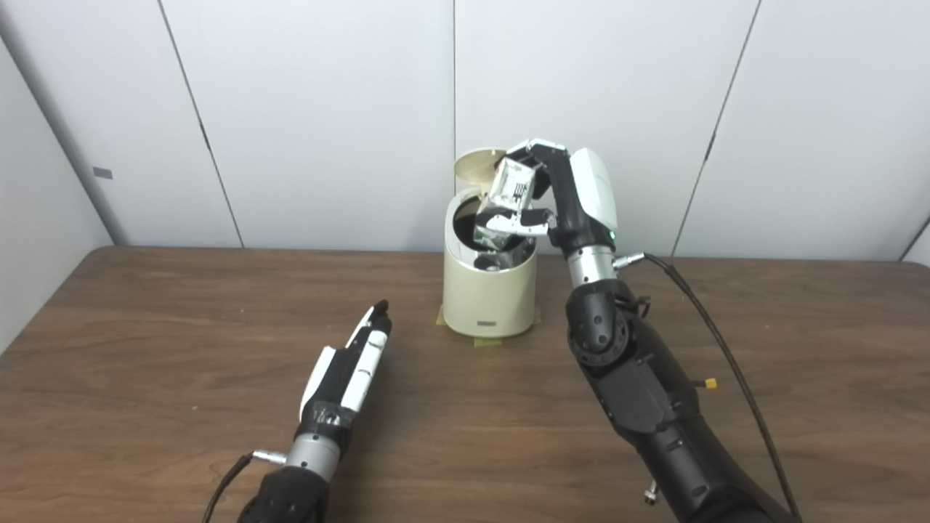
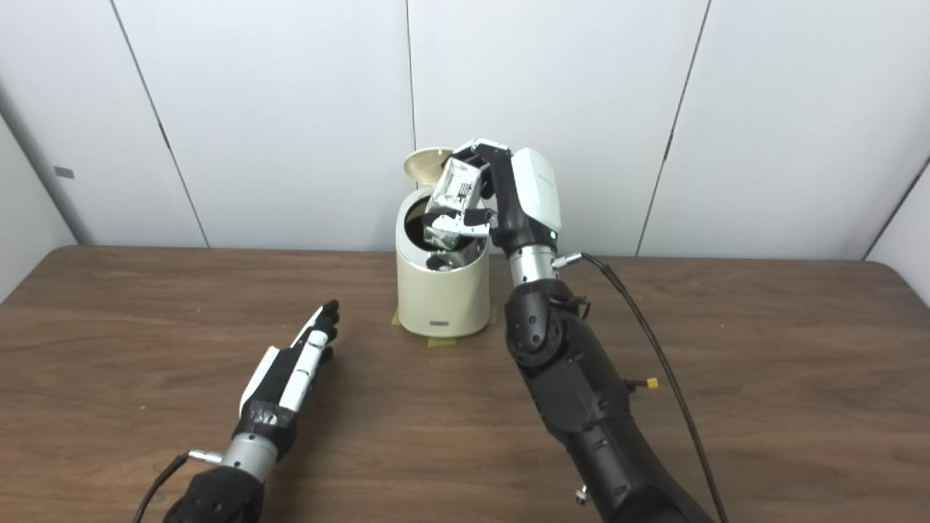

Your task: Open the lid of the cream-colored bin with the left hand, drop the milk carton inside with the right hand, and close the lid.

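The cream-colored bin point(image 1: 488, 298) stands at the table's middle back, on tape marks. Its round lid point(image 1: 479, 165) is tipped up and open behind the mouth. My right hand point(image 1: 541, 196) is over the bin's mouth and is shut on the milk carton point(image 1: 508, 190), which tilts with its lower end down toward the opening. My left hand point(image 1: 356, 363) rests low over the table, left and in front of the bin, fingers straight and holding nothing. The same scene shows in the right eye view, with the bin point(image 2: 442, 294), the carton point(image 2: 456, 196) and the left hand point(image 2: 294, 367).
The brown wooden table point(image 1: 145, 349) ends at white wall panels point(image 1: 327, 109) just behind the bin. A black cable point(image 1: 716, 341) runs from my right wrist along the arm over the table's right side.
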`<move>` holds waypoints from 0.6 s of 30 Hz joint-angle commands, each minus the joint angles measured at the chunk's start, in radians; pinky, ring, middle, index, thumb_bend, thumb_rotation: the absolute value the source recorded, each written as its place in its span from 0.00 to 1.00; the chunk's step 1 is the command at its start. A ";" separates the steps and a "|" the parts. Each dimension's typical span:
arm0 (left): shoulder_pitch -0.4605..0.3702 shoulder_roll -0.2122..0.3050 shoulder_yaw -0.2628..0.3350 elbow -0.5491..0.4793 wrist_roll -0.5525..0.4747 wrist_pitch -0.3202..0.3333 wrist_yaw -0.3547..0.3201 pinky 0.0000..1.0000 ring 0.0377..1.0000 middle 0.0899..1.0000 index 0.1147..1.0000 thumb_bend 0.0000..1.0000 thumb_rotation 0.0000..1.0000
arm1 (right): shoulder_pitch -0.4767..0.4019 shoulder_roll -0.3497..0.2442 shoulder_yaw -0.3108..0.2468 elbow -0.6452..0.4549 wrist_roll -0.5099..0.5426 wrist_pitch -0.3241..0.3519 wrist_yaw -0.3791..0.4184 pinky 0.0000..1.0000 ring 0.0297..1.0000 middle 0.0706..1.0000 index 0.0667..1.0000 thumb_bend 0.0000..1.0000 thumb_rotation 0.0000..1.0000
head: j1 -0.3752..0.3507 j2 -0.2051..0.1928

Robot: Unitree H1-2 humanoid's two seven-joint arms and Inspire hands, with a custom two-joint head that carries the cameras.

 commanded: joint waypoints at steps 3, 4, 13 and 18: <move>-0.021 0.000 0.004 -0.038 0.007 -0.014 0.015 1.00 1.00 1.00 1.00 0.57 0.97 | -0.062 -0.015 0.009 -0.061 -0.021 0.022 0.013 0.30 0.44 0.57 0.46 0.51 0.00 | -0.001 0.001; -0.021 0.000 0.004 -0.038 0.007 -0.013 0.015 1.00 1.00 1.00 1.00 0.57 0.97 | -0.061 -0.016 0.009 -0.065 -0.020 0.028 0.021 0.42 0.54 0.64 0.53 0.74 0.03 | -0.001 0.001; -0.019 0.014 -0.007 -0.028 0.007 -0.025 0.000 1.00 1.00 1.00 1.00 0.57 0.96 | -0.067 -0.026 0.012 -0.078 -0.027 0.054 0.040 0.74 0.74 0.69 0.64 1.00 0.17 | -0.006 -0.004; -0.021 0.020 -0.014 -0.032 0.022 -0.018 0.002 1.00 1.00 1.00 1.00 0.59 0.92 | -0.071 -0.023 0.003 -0.081 -0.023 0.031 0.014 0.68 0.68 0.63 0.59 0.97 0.16 | -0.006 -0.002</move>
